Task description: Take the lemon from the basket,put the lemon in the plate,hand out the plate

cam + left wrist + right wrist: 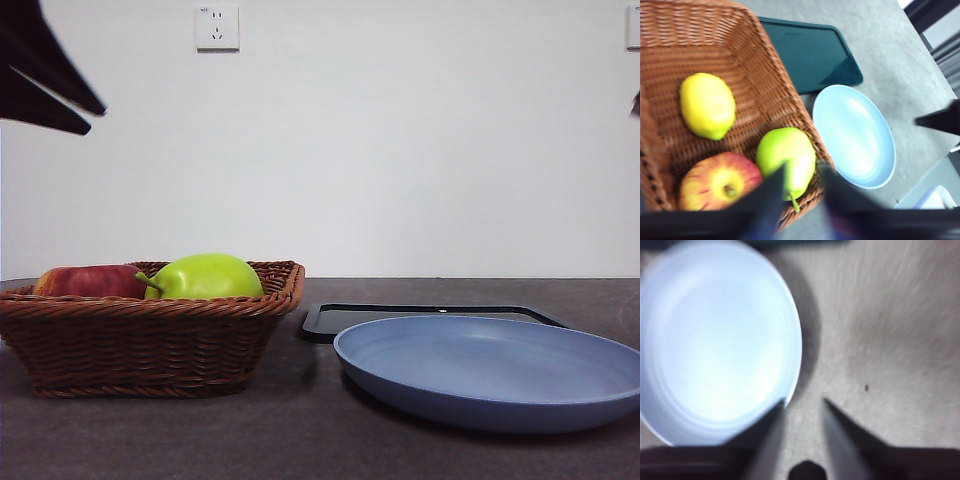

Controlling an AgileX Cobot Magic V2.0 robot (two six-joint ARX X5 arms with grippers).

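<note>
Left tool (799,182) hangs spread above the basket (765,75), empty. Lemon (707,105) not yet grasped; next: descend over it. Right tool (802,407), spread, moves in to the plate's rim.

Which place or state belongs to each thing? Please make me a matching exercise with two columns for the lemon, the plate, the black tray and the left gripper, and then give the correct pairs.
Column 1
1. lemon
2. plate
3. black tray
4. left gripper

Column 2
a. lies flat on the table behind the plate
b. open, above the basket, holding nothing
c. lies inside the basket, with a red apple and a green fruit
d. empty, on the table beside the basket

Pairs: 1-c, 2-d, 3-a, 4-b
</note>
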